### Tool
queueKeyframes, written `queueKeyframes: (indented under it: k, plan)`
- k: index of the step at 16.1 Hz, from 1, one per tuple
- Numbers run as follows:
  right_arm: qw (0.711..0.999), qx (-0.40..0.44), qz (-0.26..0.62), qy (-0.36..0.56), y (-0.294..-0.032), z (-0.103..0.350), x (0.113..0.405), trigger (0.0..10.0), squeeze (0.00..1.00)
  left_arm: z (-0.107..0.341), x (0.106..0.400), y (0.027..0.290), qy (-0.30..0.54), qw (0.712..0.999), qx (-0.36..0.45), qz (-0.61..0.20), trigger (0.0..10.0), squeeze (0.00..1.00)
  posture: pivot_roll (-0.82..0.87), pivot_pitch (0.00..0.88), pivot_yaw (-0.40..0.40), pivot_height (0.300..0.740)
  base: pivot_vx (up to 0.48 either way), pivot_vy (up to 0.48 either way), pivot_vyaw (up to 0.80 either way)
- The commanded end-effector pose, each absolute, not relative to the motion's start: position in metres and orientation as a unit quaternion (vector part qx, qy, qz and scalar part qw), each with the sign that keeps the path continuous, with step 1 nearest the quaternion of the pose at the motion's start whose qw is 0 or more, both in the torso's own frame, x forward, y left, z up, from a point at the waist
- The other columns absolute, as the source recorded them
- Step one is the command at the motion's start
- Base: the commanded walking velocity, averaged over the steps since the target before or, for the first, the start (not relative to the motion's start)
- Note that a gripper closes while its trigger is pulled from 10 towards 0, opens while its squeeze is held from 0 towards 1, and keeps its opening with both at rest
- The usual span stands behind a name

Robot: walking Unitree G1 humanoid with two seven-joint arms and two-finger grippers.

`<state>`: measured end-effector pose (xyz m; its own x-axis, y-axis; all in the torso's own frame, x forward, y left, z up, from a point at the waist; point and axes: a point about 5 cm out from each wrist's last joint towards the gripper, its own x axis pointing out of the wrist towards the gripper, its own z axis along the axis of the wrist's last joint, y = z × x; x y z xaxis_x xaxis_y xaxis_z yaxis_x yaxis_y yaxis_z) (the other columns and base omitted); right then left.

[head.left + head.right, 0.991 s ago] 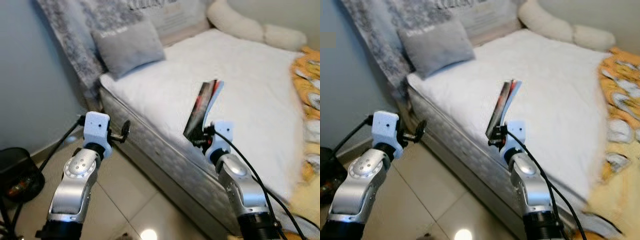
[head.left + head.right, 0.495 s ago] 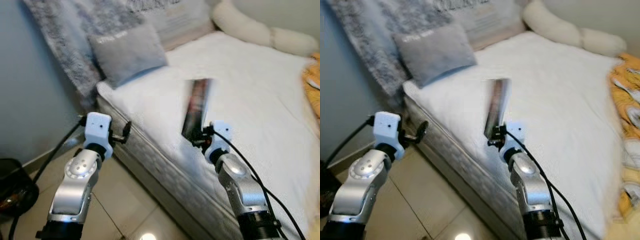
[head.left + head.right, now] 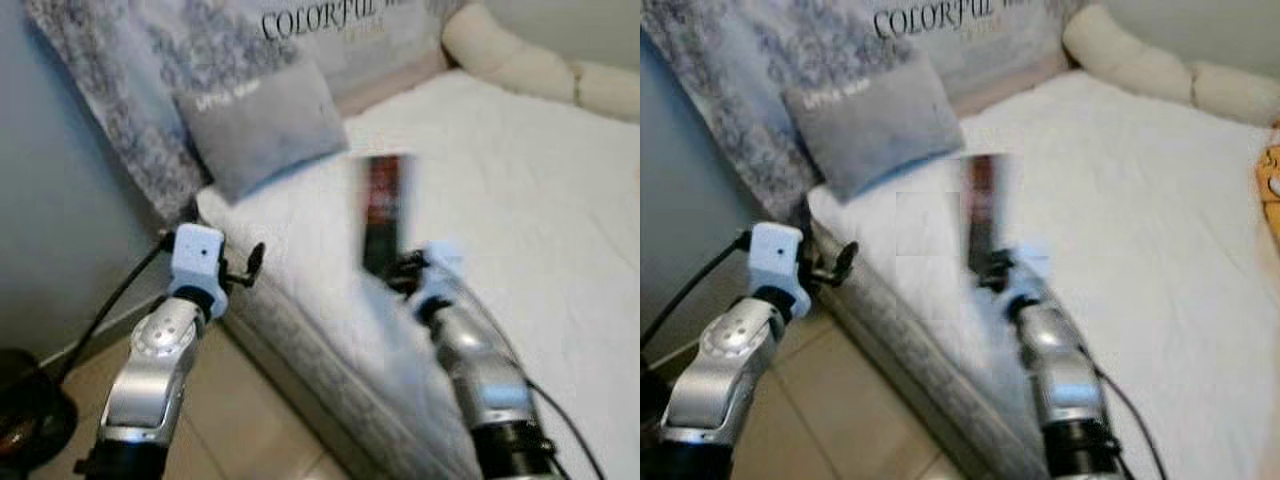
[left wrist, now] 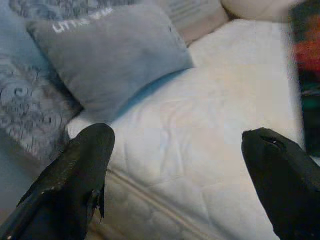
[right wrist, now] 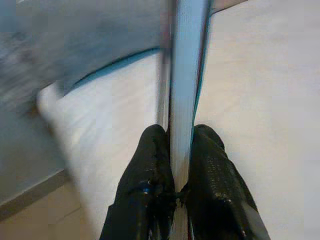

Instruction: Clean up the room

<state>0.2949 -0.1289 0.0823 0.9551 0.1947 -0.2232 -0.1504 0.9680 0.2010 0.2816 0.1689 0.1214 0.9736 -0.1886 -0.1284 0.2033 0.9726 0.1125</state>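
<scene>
Your right gripper is pinching a thin dark book upright above the side edge of the white quilted bed. Your left gripper is hanging wide open and empty near the grey square pillow. The book is picked up, I think, but it needs a home.
</scene>
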Motion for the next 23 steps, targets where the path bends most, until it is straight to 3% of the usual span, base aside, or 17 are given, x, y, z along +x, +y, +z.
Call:
queueKeyframes:
  k: [1, 9, 20, 23]
  plan:
    - [0.986, 0.102, 0.095, 0.095, -0.123, 0.095, 0.296, 10.0, 0.00, 0.124, 0.284, 0.173, 0.059, 0.991, 0.069, -0.097, 10.0, 0.00, -0.04, 0.000, 0.018, 0.740, 0.000, 0.480, -0.80]
    - [0.987, 0.111, 0.064, 0.096, -0.132, 0.094, 0.291, 10.0, 0.00, 0.124, 0.291, 0.171, 0.063, 0.989, 0.077, -0.107, 10.0, 0.00, -0.05, 0.000, 0.043, 0.740, 0.000, 0.480, -0.80]
    - [0.985, 0.114, 0.086, 0.100, -0.126, 0.095, 0.291, 10.0, 0.00, 0.122, 0.287, 0.180, 0.059, 0.992, 0.072, -0.081, 10.0, 0.00, -0.04, 0.000, 0.030, 0.740, 0.000, 0.480, -0.80]
    - [0.983, 0.116, 0.106, 0.093, -0.123, 0.098, 0.290, 10.0, 0.00, 0.123, 0.286, 0.182, 0.054, 0.994, 0.061, -0.067, 10.0, 0.00, -0.04, 0.000, 0.029, 0.740, 0.000, 0.000, -0.42]
